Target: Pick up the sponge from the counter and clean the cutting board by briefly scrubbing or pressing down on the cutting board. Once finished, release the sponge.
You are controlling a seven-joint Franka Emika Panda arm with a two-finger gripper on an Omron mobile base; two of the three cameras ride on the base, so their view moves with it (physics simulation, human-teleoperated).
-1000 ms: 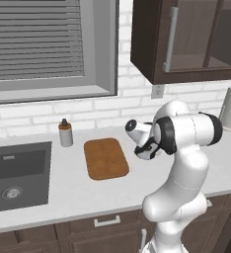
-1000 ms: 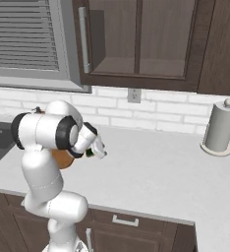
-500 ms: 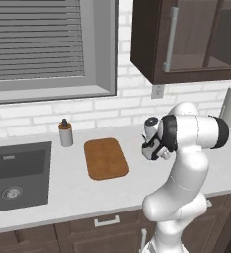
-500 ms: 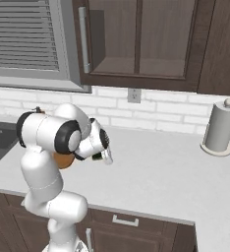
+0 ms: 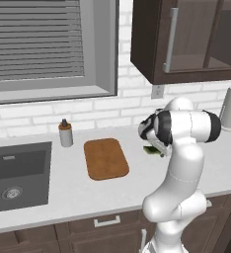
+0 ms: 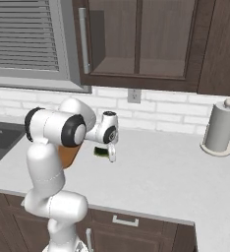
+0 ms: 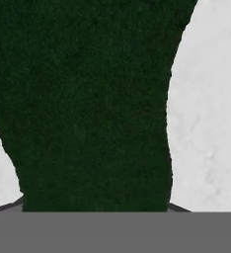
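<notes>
since a second ago the arm has swung away from the cutting board (image 5: 106, 158) toward the wall side, wrist now over bare counter (image 6: 156, 172). gripper (image 6: 111, 153) points down, holding the sponge (image 6: 101, 152) between its fingers, over the counter right of the board. hand view: dark green sponge (image 7: 88, 99) close under the camera, pale worktop either side. soap bottle (image 5: 65, 133) stands between sink (image 5: 16, 173) and board.
</notes>
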